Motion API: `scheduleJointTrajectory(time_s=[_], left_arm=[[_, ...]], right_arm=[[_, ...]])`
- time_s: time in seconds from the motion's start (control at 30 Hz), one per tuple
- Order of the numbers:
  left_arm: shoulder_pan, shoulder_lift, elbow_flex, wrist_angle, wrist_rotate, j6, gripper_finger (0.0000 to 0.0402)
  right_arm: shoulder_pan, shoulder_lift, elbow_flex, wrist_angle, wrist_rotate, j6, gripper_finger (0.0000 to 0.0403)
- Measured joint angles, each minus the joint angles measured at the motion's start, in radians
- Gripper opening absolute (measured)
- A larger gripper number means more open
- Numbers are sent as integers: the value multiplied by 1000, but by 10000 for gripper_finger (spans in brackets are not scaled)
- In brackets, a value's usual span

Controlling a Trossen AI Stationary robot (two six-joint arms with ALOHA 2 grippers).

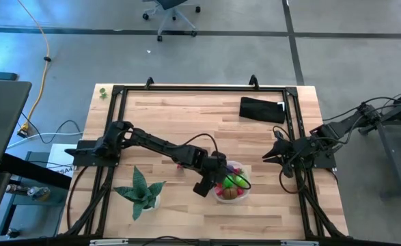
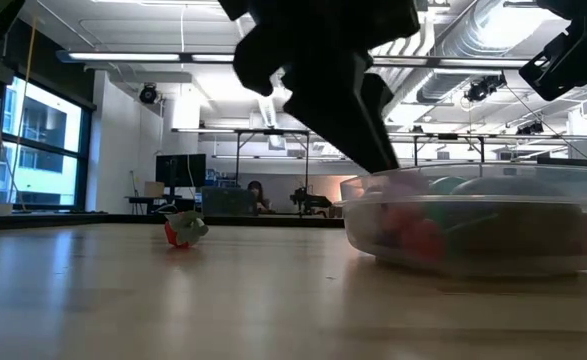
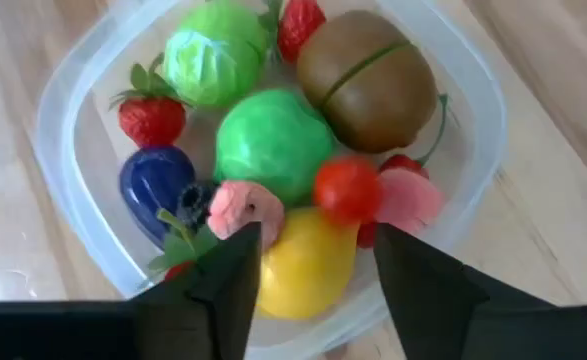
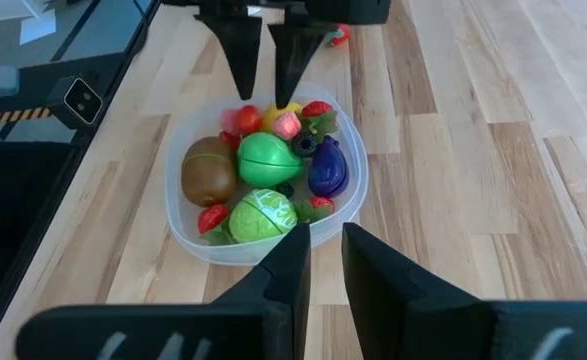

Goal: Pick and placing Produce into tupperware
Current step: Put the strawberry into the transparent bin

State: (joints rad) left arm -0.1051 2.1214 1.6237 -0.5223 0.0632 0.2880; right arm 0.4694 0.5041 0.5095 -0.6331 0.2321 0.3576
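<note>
The clear round tupperware (image 1: pixel 243 193) stands near the table's front, right of the middle. In it lie several produce pieces: a brown one (image 3: pixel 365 80), two bright green ones (image 3: pixel 273 140), a purple one (image 3: pixel 153 180), a yellow one (image 3: pixel 308 265) and small red and pink ones. My left gripper (image 3: pixel 313 240) hangs open over the container's left part, fingers pointing down on either side of the yellow piece; I see nothing held between them. A small red piece (image 2: pixel 178 232) lies on the table left of the container. My right gripper (image 4: pixel 325 250) waits at the right edge, its fingers a little apart with nothing between them.
A green spiky potted plant (image 1: pixel 142 191) stands near the front left. A black pouch (image 1: pixel 261 109) lies at the far right. A small green piece (image 1: pixel 102 92) sits at the far left corner, outside the black frame. Bare wood lies between the container and the pouch.
</note>
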Motion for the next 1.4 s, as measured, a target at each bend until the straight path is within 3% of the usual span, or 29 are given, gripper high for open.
scheduleJointTrajectory(time_s=[0.2,0.57,0.93,1.23,1.4], left_arm=[[0,2,-1,-13,-2,-2,216],[0,-100,-1,-136,-106,-5,218],[-7,-156,-11,-567,-253,-128,218],[-14,-191,-151,-613,-171,-203,218],[-13,-239,-217,-546,-167,-125,218]], right_arm=[[0,0,0,0,0,0,51],[0,0,0,1,0,0,51],[0,0,0,1,0,0,51],[0,0,0,1,0,0,51],[0,0,0,1,0,0,51]])
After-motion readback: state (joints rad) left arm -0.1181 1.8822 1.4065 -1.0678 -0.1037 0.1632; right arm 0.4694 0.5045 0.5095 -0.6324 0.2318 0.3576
